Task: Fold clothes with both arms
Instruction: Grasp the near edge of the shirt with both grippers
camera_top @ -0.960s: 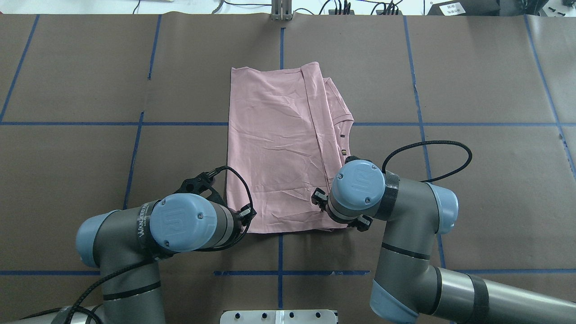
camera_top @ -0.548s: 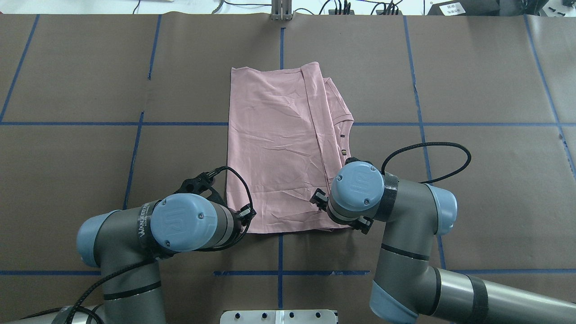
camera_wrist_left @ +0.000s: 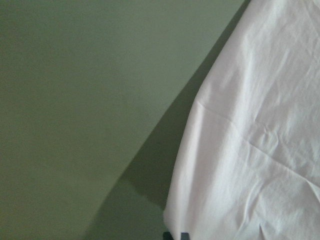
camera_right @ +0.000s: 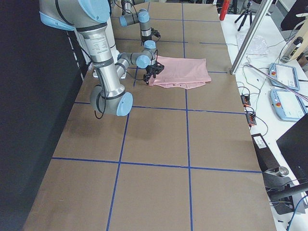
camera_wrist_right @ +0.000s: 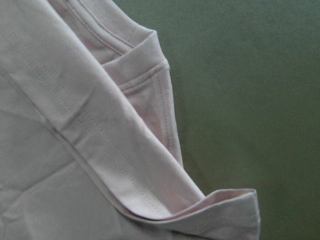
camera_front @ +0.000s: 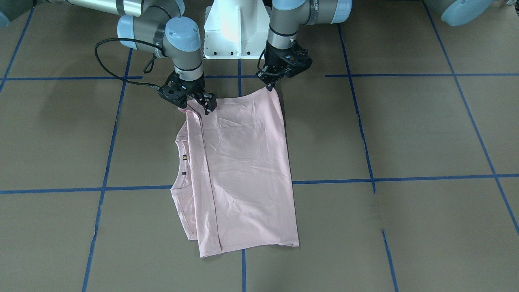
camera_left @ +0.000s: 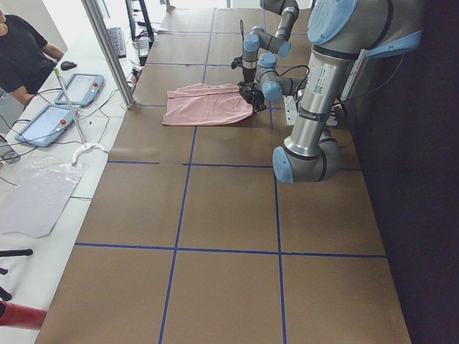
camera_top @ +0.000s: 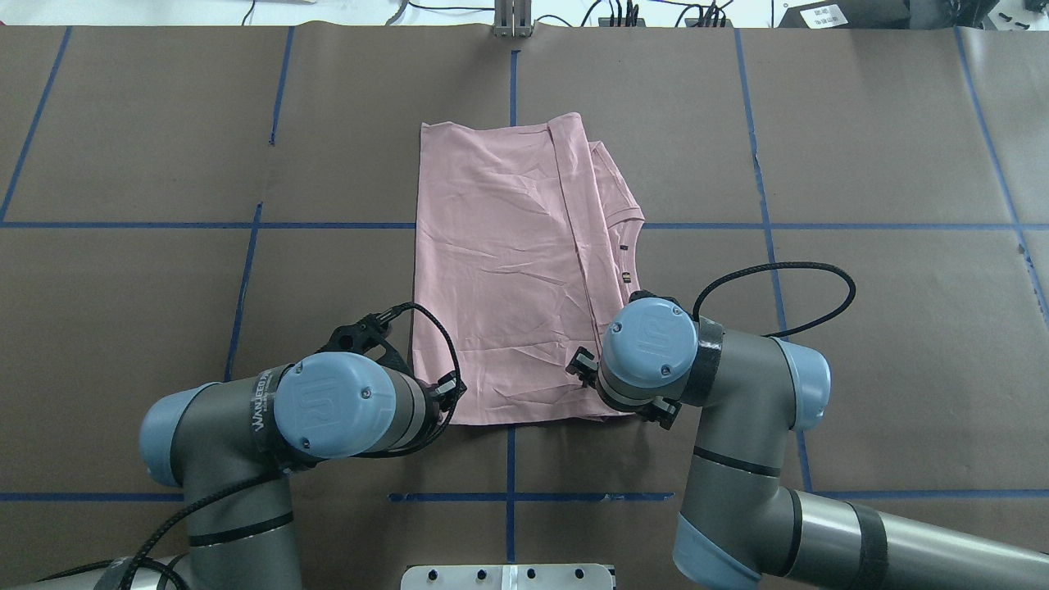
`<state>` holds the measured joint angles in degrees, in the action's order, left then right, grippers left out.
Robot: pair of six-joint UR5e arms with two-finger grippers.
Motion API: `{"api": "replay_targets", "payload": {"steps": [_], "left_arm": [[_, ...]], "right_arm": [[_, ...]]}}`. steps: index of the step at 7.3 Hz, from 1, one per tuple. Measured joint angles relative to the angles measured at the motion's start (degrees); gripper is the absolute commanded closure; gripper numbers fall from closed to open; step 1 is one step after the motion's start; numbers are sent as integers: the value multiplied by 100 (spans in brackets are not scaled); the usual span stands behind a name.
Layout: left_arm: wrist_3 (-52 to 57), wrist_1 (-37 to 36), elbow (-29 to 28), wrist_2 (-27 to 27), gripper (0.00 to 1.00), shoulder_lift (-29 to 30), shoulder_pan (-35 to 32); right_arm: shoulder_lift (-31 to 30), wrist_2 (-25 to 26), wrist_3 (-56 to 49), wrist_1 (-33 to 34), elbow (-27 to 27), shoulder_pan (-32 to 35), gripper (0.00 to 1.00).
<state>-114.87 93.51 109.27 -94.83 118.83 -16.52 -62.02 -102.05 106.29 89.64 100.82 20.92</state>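
The pale pink T-shirt (camera_top: 508, 262) lies folded lengthwise on the brown table, plain side up, with its collar (camera_front: 180, 162) at one long edge. The print is hidden. My left gripper (camera_front: 269, 86) is shut on the shirt's near corner on my left side. That corner (camera_wrist_left: 172, 227) shows slightly raised above its shadow in the left wrist view. My right gripper (camera_front: 198, 104) is down on the other near corner and wide open. The hem (camera_wrist_right: 220, 210) curls up there. From overhead both wrists (camera_top: 348, 401) (camera_top: 647, 344) hide the fingertips.
The white pedestal base (camera_front: 235, 28) stands just behind the shirt's near edge. Blue tape lines (camera_top: 512, 78) grid the table. A black cable (camera_top: 787, 270) loops off the right wrist. Operator tablets (camera_left: 50, 122) and a person sit past the table's far edge.
The right wrist has crept slightly toward the robot at the shirt's corner. The left arm and the shirt have not visibly moved.
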Motion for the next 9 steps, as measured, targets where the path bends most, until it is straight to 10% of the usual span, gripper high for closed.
{"api": "replay_targets", "payload": {"steps": [3,9], "left_arm": [[0,0,-2,0,100,0,0],[0,0,-2,8,100,-1,0]], "right_arm": [[5,-10,4,16,3,-1,95],[10,-20,7,-27,28,8,100]]}}
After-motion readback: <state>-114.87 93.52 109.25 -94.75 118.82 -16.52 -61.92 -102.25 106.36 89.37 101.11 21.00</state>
